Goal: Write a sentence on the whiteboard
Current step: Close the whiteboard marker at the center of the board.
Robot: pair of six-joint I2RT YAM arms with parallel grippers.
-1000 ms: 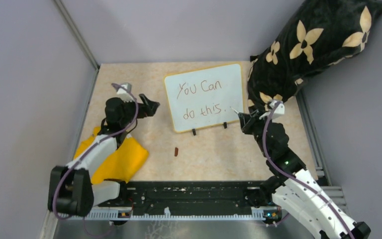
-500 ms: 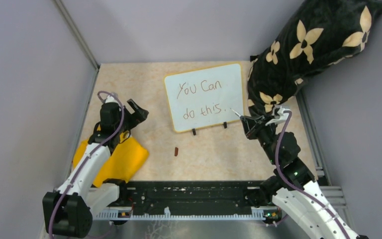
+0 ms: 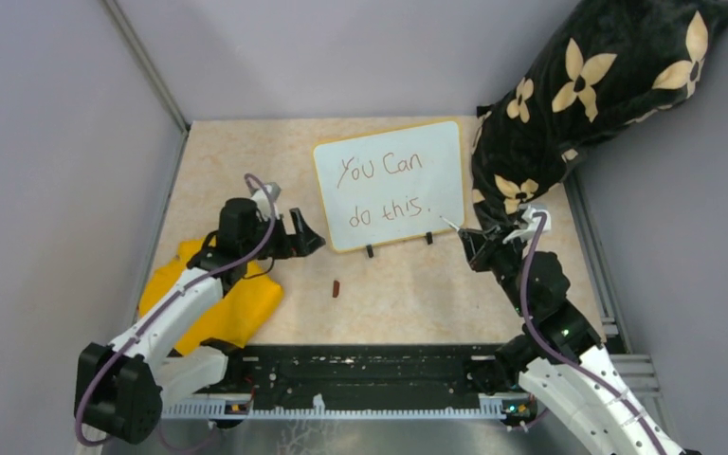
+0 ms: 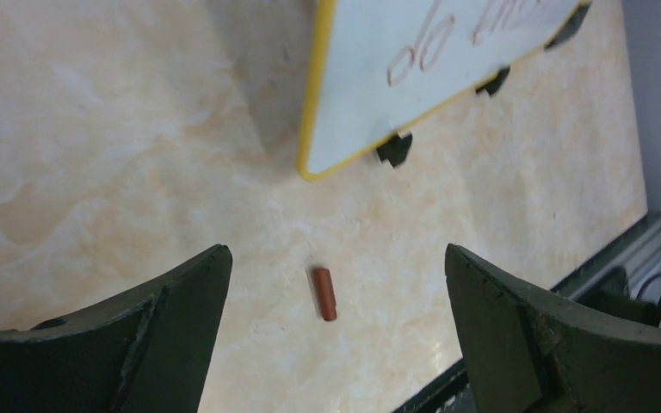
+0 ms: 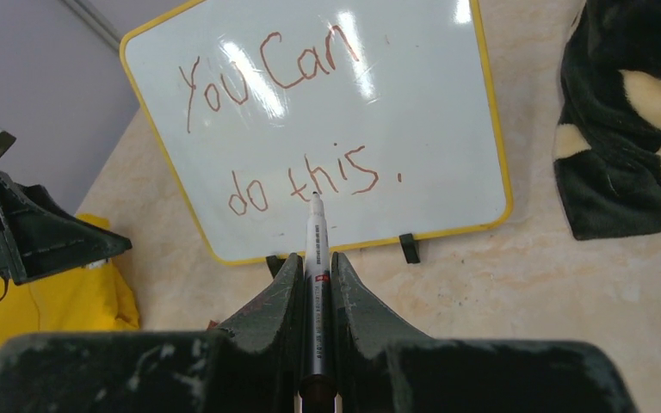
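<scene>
whiteboard (image 4: 353,95) cropped at top, sentence (image 4: 430,53) partial

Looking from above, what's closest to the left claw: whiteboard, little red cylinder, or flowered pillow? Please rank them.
1. whiteboard, just beside the left gripper.
2. red cylinder, lower in the view, slightly right.
3. flowered pillow, far right corner.

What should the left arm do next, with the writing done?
Probably lower the open left gripper onto the red piece, likely a cap, lying on the table below its jaws, then close. The sentence ends with a full stop and the right gripper grips a bare-tipped marker, so capping seems next.
</scene>
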